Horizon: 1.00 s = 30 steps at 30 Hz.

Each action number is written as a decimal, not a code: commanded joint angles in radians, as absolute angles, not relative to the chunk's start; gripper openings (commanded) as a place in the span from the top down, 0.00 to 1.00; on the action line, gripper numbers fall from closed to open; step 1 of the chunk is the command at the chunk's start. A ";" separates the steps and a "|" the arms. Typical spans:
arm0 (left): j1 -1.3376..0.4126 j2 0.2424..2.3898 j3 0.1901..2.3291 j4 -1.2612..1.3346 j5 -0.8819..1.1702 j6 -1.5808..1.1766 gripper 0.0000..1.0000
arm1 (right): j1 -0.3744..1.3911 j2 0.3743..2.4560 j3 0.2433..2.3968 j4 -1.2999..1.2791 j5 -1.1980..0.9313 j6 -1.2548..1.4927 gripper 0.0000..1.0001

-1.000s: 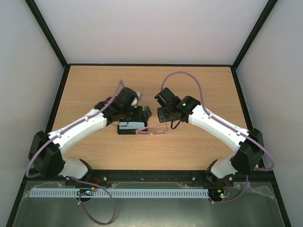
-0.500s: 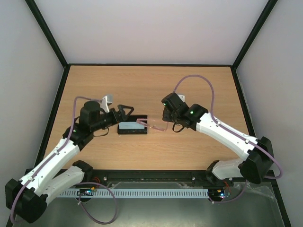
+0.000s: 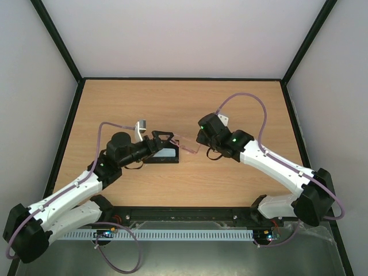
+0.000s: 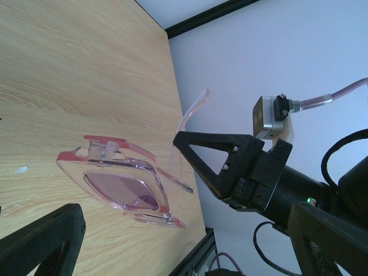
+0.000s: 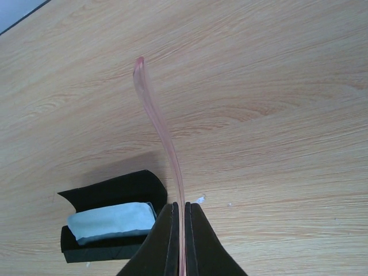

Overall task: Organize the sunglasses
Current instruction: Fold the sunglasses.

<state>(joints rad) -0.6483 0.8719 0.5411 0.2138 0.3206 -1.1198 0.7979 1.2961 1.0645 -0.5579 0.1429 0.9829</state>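
Right pincer (image 5: 179, 230): clamped fully shut on one slim arm of the sunglasses (image 4: 123, 190), with the arm's curved tip reaching out past the fingertips.
Left pincer (image 3: 165, 138): spread as wide as it goes, holding nothing, pointed at the lenses.
Sunglasses: between the two pincers, just ahead of the left one, apparently hanging clear of the worktop (image 3: 230, 103) by that single arm.
Case (image 5: 109, 215): black, lid open, just under the left pincer and off to the left of the right pincer's tips; light blue cloth (image 5: 112, 221) lying inside.
Step in hand: probably a second hold on the frame by the left pincer, to steady or fold it before stowing in the case.
Doing it well: slow approach with the frame centred between the open fingers; contact on the rim or bridge, not the lens faces; right grip kept firm until the left has closed.
Risk: thin plastic, likely springy and slippery; easy to twist about the one held arm, or to drop beside the case.
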 commanded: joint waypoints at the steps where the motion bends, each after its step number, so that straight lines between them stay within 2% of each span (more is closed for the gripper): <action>1: -0.684 0.904 0.545 0.286 0.252 -1.128 0.01 | 0.793 1.275 1.035 -0.500 0.145 1.036 0.99; 13: -0.693 0.955 0.577 0.203 0.207 -1.051 0.01 | 0.789 1.228 0.997 -0.477 0.127 1.063 0.99; 30: -0.713 1.028 0.568 0.323 0.145 -1.080 0.01 | 0.789 1.233 0.921 -0.379 0.035 1.127 0.99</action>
<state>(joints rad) -0.7025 1.0199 0.5449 0.2745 0.1791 -1.0817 0.7921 1.2446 0.9417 -0.4316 0.0330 1.0889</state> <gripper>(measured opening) 0.993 0.015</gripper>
